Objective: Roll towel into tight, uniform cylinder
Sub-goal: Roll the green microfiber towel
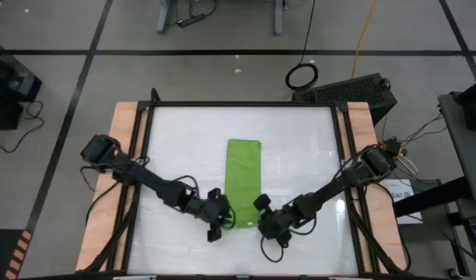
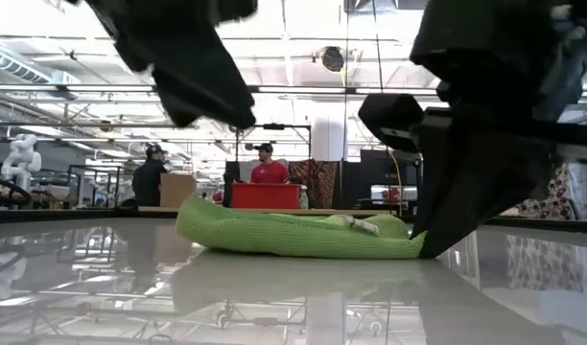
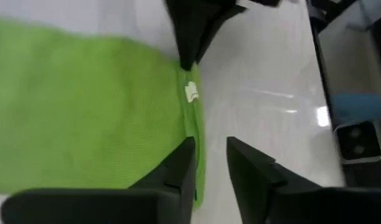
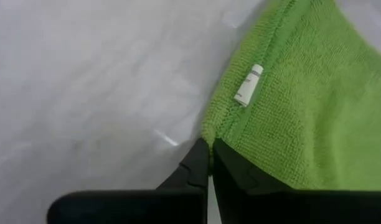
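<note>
You have one small lime-green towel of soft plain fabric [image 1: 243, 177] lying flat on the white tabletop, near its middle. It is folded into a long narrow strip running from the table's far half toward the near edge. A small white label [image 4: 248, 84] sits on the hemmed edge at the near end. In the low view the towel [image 2: 293, 235] lies low and slightly rumpled.

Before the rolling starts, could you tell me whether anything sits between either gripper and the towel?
Nothing visible does. The towel lies flat and folded on the white table, with both grippers at its near end: the right gripper pinches one corner, and the left gripper stands open at the other.
</note>
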You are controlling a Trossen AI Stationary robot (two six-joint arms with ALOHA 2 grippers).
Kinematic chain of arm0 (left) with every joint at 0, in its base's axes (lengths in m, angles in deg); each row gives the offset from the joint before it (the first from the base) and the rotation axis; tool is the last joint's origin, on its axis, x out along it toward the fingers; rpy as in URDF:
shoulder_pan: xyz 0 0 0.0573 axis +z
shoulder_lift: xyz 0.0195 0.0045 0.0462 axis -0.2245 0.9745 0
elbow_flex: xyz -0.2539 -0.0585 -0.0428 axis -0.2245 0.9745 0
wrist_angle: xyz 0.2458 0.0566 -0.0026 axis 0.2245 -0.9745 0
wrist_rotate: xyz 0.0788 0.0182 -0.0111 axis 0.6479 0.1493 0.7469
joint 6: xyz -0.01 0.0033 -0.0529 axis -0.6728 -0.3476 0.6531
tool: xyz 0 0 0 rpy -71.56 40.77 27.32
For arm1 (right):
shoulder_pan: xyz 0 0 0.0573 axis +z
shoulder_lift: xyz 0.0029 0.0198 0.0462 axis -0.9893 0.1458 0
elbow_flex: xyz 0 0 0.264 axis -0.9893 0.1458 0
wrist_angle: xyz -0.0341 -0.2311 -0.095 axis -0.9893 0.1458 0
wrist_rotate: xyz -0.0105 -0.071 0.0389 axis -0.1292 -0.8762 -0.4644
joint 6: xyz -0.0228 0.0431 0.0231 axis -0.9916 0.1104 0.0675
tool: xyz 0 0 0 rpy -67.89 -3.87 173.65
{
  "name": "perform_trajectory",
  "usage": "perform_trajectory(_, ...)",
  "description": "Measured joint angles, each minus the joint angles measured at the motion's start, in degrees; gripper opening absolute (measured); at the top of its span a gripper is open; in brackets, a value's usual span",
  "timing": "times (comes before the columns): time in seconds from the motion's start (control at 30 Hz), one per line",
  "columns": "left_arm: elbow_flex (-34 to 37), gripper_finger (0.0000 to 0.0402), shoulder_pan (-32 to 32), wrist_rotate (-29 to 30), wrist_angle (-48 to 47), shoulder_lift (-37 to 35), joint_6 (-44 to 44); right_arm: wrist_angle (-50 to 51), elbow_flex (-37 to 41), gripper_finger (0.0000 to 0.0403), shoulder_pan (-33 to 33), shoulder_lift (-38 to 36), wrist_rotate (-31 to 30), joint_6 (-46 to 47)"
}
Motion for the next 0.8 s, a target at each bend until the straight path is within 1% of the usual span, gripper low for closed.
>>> perform_trajectory(0.07, 0.0, 0.0119, -2.3, 4.6, 0.0, -0.5, -5.1, 0.6, 0.1, 0.0003, -0.4, -1.4, 3.0, 2.1)
perform_trajectory(0.13, 0.0, 0.0141, -5.3, 10.5, -0.1, -0.3, -10.4, 1.3, 0.2, 0.0002, -0.8, -2.9, 7.3, 4.4)
perform_trajectory(0.2, 0.0, 0.0164, -8.4, 15.9, 0.3, 1.1, -16.2, 0.9, 0.2, 0.0001, -1.3, -3.9, 10.3, 6.9)
perform_trajectory(0.3, 0.0, 0.0199, -12.3, 21.9, 2.6, 4.4, -24.6, 0.0, 0.2, 0.0001, -2.1, -4.6, 13.5, 10.1)
perform_trajectory(0.4, 0.0, 0.0231, -14.5, 23.5, 9.5, 8.2, -32.3, -0.5, 0.2, 0.0001, -2.8, -4.6, 15.3, 13.2)
perform_trajectory(0.5, -0.2, 0.0252, -15.8, 23.9, 13.7, 12.3, -37.3, -1.1, 0.2, 0.0001, -3.7, -4.6, 16.3, 16.1)
perform_trajectory(0.6, -1.1, 0.0257, -16.1, 25.8, 14.3, 15.2, -39.5, -1.6, 0.1, 0.0, -4.5, -4.6, 17.6, 18.6)
perform_trajectory(0.8, -2.5, 0.0257, -16.1, 26.0, 15.0, 18.9, -40.4, -2.4, 0.1, 0.0, -5.0, -4.6, 19.3, 21.6)
